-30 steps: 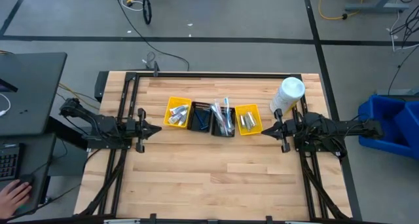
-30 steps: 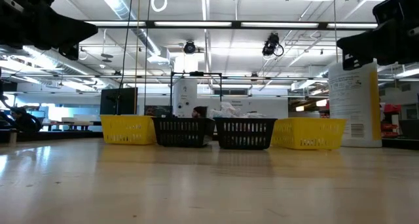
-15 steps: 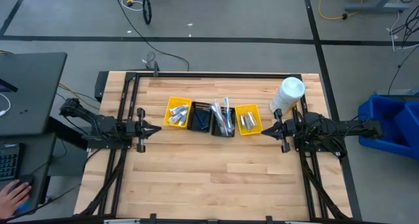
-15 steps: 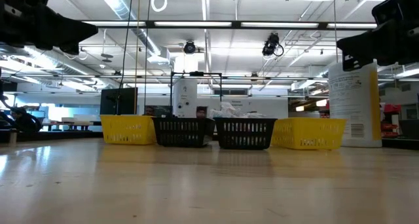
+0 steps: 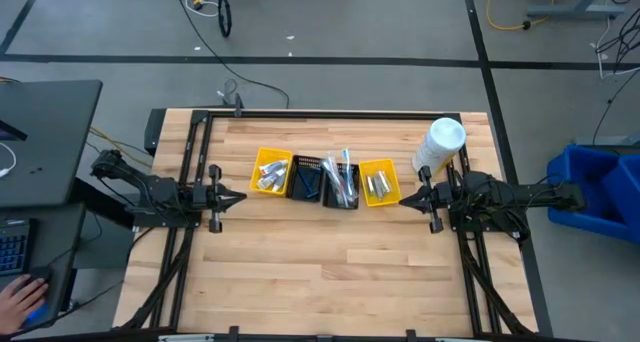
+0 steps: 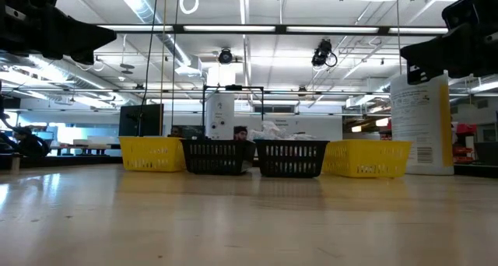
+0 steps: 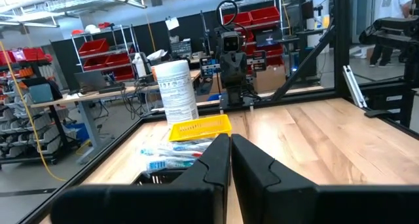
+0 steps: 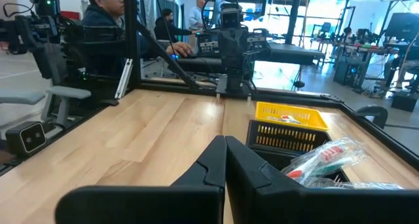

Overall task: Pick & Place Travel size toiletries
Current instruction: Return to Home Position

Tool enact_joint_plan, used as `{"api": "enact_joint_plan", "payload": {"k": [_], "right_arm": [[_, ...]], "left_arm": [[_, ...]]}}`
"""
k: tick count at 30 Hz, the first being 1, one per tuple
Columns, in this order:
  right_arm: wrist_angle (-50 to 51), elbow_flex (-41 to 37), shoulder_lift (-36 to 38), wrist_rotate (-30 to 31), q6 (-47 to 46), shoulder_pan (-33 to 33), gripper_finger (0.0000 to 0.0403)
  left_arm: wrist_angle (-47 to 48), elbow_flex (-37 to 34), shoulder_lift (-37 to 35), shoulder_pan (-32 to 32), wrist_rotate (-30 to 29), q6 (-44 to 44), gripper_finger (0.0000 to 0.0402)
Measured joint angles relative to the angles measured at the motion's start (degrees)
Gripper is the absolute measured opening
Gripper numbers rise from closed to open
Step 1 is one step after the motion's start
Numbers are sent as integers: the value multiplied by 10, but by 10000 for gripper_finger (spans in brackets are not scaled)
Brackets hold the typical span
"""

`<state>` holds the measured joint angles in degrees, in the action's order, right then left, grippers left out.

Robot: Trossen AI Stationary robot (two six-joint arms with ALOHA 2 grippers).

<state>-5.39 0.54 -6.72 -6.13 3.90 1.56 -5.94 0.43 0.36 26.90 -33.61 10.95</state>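
Four small baskets stand in a row at the table's middle: a yellow one [image 5: 271,171] with white tubes, two black ones [image 5: 307,178] [image 5: 341,185] with dark items and wrapped toothbrushes [image 8: 324,160], and a yellow one [image 5: 379,182] with more tubes. My left gripper [image 5: 240,196] hovers level and shut just left of the row, its fingers [image 7: 230,149] closed together. My right gripper [image 5: 404,201] hovers level and shut just right of the row, empty [image 8: 224,152]. Neither touches a basket.
A large white bottle [image 5: 441,145] stands upright at the far right, beside my right arm. A black frame [image 5: 330,113] edges the wooden table. Bare wood [image 5: 320,262] stretches toward the near edge. A person's hand [image 5: 20,300] rests at a desk left of the table.
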Motion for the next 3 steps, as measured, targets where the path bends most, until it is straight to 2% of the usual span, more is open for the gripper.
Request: {"api": "enact_joint_plan", "payload": {"k": [3], "right_arm": [[0, 0, 0, 0, 0, 0, 7]], "left_arm": [[0, 0, 0, 0, 0, 0, 25]]}}
